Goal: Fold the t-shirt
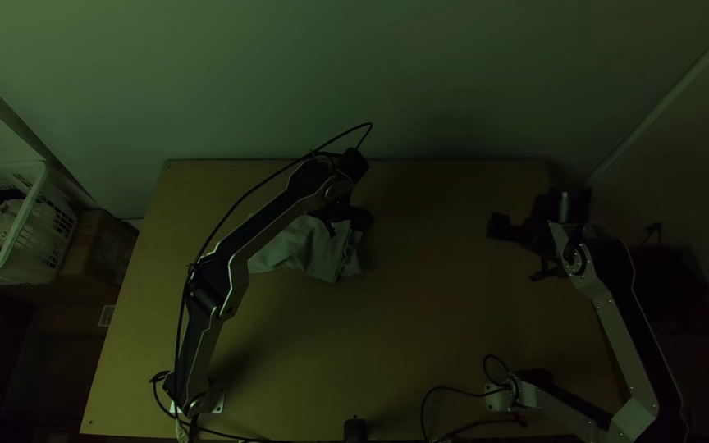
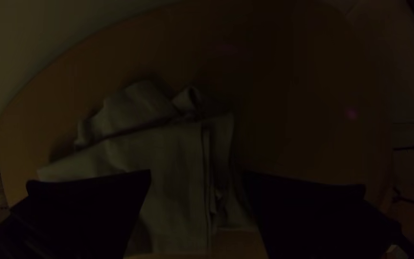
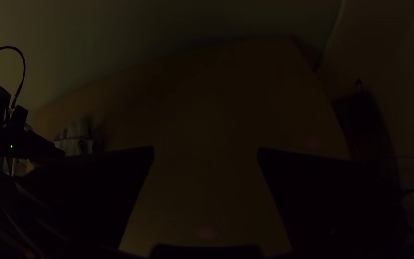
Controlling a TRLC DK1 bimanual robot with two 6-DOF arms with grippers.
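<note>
Relation of tool to garment before the next fold. The grey t-shirt (image 1: 301, 248) lies on the desk (image 1: 420, 328) left of the frame's centre in the top view, a compact, partly folded bundle, its longer axis running roughly left to right. A layered edge (image 1: 344, 256) closes its right end, running roughly up and down the frame with a slight slant. Creased cloth (image 2: 140, 108) is bunched along the side nearer the wall (image 1: 420, 74). The left arm (image 1: 268, 227) crosses above the bundle and is clearly the nearer of the two. The left tool (image 2: 198, 173) is released, its fingers parted with the layered edge lying between their lines; whether either finger touches cloth cannot be told. The right tool (image 3: 206, 151), likewise released, stands well apart from the garment, toward the right side of the desk in the top view. The fold probably turns on this edge: because it runs crosswise to the left tool's opening, closing there should pinch across the layers. Judged by the bundle's shape, folding is well advanced but the outline needs tidying; a shallow pinch might take the top layer alone and skew the stack.
</note>
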